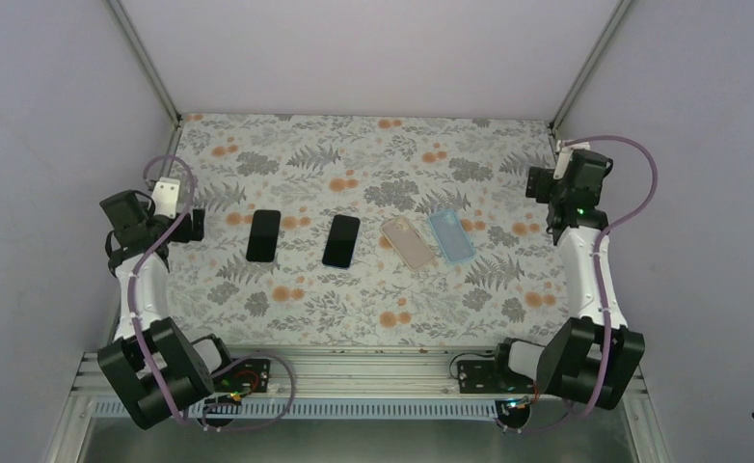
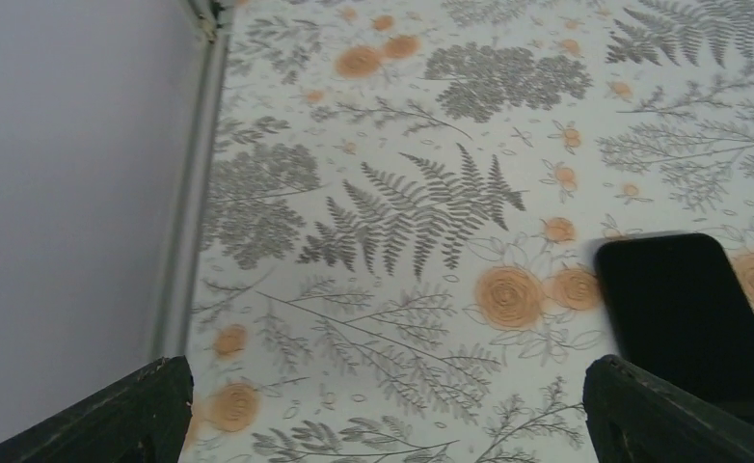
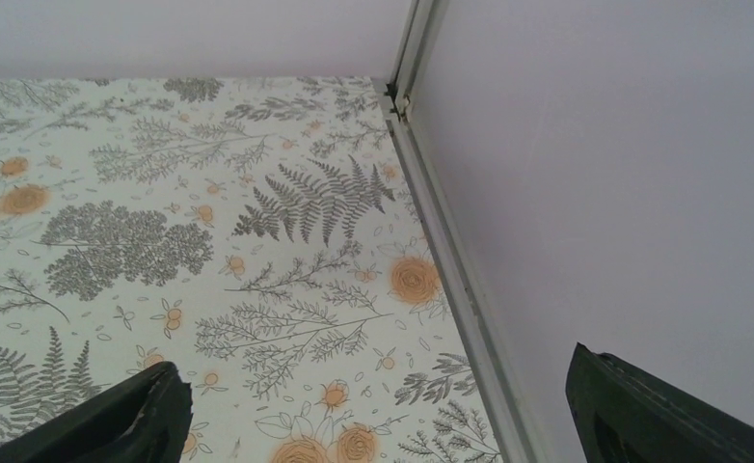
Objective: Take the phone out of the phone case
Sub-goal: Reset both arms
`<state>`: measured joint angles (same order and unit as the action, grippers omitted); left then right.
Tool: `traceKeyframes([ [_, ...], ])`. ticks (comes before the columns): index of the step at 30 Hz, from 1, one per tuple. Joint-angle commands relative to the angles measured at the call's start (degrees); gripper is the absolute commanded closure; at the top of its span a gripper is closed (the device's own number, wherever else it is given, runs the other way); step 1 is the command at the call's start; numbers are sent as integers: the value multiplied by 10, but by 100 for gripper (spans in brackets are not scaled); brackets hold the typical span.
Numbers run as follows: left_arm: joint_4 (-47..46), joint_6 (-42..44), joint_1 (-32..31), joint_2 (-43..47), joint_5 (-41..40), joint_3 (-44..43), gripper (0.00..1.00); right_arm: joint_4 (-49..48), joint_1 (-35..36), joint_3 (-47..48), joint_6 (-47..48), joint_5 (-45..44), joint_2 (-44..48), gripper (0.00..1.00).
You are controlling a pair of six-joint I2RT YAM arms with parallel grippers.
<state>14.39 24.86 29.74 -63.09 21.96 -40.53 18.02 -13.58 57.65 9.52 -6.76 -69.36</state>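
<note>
Both left claw and right claw are hanging released, empty. At right claw's left the phone is lying beside the phone case; I'm advising slow approach w/o nudging.

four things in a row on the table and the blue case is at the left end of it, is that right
Not quite. The blue case is at the right end of the row, next to the pinkish-beige phone case; a black phone holds the left end. The top external view shows it. The count of four is right.
</note>
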Motion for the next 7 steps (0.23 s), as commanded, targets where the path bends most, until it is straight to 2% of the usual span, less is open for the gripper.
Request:
traceKeyframes([
  [1, -28, -12, 2, -21, 77, 0, 0, -24, -2, -5, -10, -29, -29, 0],
  [7, -9, -5, 3, -55, 130, -5, 0, -45, -4, -17, 1, -64, -17, 0],
])
